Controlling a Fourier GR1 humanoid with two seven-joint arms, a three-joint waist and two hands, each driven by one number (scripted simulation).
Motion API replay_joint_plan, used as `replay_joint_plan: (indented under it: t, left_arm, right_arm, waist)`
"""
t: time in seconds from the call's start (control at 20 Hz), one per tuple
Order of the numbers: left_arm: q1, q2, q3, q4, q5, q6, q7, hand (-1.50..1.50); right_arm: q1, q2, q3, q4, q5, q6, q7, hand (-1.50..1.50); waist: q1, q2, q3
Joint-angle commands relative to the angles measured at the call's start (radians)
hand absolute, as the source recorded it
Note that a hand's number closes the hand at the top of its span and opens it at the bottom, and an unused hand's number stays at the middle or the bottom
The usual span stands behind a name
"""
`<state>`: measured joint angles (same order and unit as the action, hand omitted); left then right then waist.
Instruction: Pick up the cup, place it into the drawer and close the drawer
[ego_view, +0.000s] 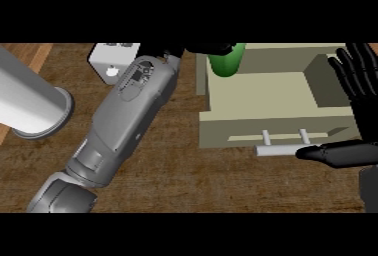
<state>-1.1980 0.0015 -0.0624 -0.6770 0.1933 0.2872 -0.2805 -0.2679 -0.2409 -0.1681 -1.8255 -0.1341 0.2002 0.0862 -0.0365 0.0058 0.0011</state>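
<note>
At the far left one large white cylinder (33, 102) lies on its side on the brown counter (170, 175), its open end facing the lower right, and bare wood runs along the middle of the near edge. Just right of it, at the top, sits one small white box (111, 62). The left forearm crosses the middle on a diagonal, and the left hand (193, 48) reaches the back left corner of the single open drawer (273, 125), its dark fingers curled round the top of the one green cup (226, 61). The cup hangs over the drawer's back left corner, its long axis close to vertical with a slight tilt; which end is its mouth cannot be told. Most of the drawer's floor lies open to the right of it. One pale bar handle (284, 148) stands off the drawer's front. The right hand (354, 107) is at the right edge, fingers straight and spread, thumb beside the handle's right end, holding nothing.
</note>
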Motion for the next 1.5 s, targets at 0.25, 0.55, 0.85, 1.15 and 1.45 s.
replay_joint_plan:
  t: [0.25,0.55,0.85,1.15,1.45]
  left_arm:
    - [-0.141,-0.001,-0.145,0.286,0.082,0.069,0.056,1.50]
    - [-0.133,-0.001,-0.260,0.365,0.102,-0.008,0.095,1.50]
    - [-0.091,-0.001,-0.331,0.360,0.151,-0.015,0.084,-1.50]
    - [-0.052,-0.001,-0.280,0.295,0.283,-0.005,-0.015,-1.50]
    - [-0.061,-0.001,-0.241,0.224,0.393,-0.032,-0.144,-1.50]
  right_arm:
    - [-0.024,0.027,0.035,0.030,0.014,0.004,-0.038,-1.50]
    - [-0.095,0.006,0.031,0.060,-0.004,0.021,-0.019,-1.50]
    - [-0.139,0.004,0.057,0.061,-0.020,0.047,-0.003,-1.50]
    - [-0.147,0.040,0.135,0.061,-0.129,0.158,0.003,-1.50]
    - [-0.125,0.003,0.240,0.054,-0.237,0.344,0.049,1.50]
  waist:
    - [-0.055,0.017,0.001]
    - [-0.113,0.035,0.002]
    - [-0.158,0.043,0.001]
    - [-0.173,0.051,0.000]
    - [-0.153,0.035,-0.001]
